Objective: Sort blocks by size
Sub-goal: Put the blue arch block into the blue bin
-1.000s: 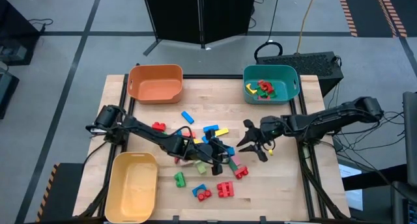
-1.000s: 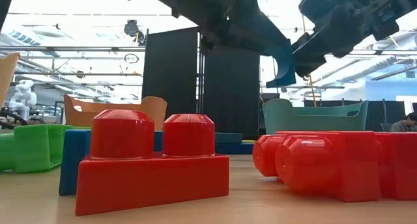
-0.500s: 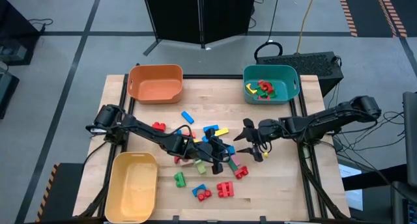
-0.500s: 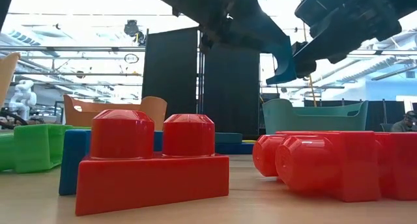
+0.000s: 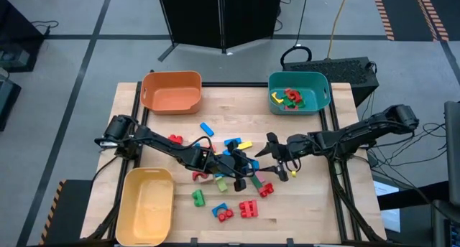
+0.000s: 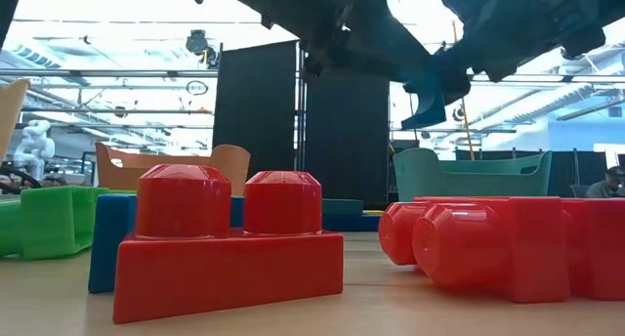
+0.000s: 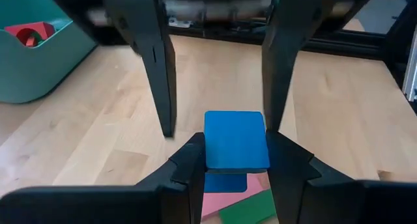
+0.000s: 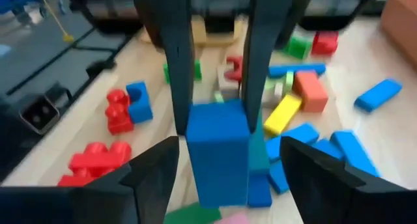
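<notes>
Mid-table handover. The left gripper (image 5: pixel 243 165) is clenched on a blue block (image 7: pixel 236 140), which it holds up off the table (image 5: pixel 316 204), well above the loose pile. The right gripper (image 5: pixel 269 155) faces it with its jaws spread wide either side of that block, touching nothing as far as I can tell.

To do this step well, you should probably:
- centre the right jaws on the free end of the block, clear of the left fingers (image 7: pixel 195 160)
- close fully before the left lets go, or the block could drop into the pile
- keep both wrists steady, no twisting

Bins:
- The teal bin (image 5: pixel 320 82), far right, holds a few red, green and yellow blocks (image 5: pixel 290 98).
- The orange bin (image 5: pixel 171 76), far left, has no blocks showing.
- The yellow bin (image 5: pixel 147 204), near left, has none showing either.

Most of the loose blocks (image 5: pixel 237 204) lie at the middle and near side of the table, so sorting looks barely begun.
</notes>
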{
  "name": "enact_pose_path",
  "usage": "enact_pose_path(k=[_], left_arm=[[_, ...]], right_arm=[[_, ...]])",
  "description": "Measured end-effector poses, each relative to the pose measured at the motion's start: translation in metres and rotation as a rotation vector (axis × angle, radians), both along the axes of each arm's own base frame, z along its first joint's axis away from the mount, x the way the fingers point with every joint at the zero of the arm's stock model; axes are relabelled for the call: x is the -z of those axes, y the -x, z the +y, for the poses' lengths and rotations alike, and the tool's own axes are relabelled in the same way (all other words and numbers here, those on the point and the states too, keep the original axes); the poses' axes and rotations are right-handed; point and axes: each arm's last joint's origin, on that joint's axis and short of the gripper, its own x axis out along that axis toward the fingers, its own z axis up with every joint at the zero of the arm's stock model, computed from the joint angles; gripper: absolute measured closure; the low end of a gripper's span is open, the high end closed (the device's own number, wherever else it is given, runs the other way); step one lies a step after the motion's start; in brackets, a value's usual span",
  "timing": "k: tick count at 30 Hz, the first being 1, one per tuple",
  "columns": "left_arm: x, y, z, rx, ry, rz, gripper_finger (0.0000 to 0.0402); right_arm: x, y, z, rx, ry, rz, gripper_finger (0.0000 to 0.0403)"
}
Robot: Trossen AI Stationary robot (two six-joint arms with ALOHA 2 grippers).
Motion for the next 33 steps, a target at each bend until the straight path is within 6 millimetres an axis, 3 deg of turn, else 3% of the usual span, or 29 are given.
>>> enact_pose_path(k=[11,20,27,33], left_arm=[[-0.004,-0.002,0.0,0.017,-0.009,-0.038,0.0286],[-0.003,-0.002,0.0,0.019,0.004,-0.033,0.0284],[-0.004,0.0,0.004,0.034,0.052,-0.007,0.0278],[-0.016,0.01,0.012,0.025,0.056,0.05,0.0232]], right_arm=[[0.011,-0.008,0.002,0.003,-0.024,0.018,0.02],[0.01,-0.008,0.002,-0.003,-0.026,0.018,0.0284],[0.01,-0.008,0.002,0.01,-0.046,0.021,0.0277],[0.01,-0.008,0.0,0.058,-0.043,0.016,0.028]])
